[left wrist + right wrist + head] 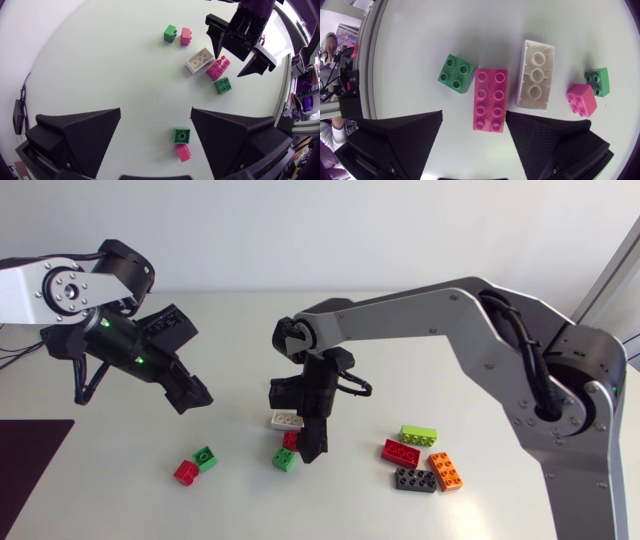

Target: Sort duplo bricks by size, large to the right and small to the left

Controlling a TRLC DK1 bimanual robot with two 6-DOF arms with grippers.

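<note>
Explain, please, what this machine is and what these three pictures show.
Two robot arms stand at a table; the overhead picture shows the left arm and right arm. The other pictures come from wrist cameras looking past the left end effector and right end effector, each two black wedge fingers. Toy bricks lie there: small green brick and small red brick at left; lime brick, big red brick, grey brick, orange brick at right; white brick, second green brick, long red brick in the middle. Both end effectors are open, the right one above the long red brick. Nothing is held.
</note>
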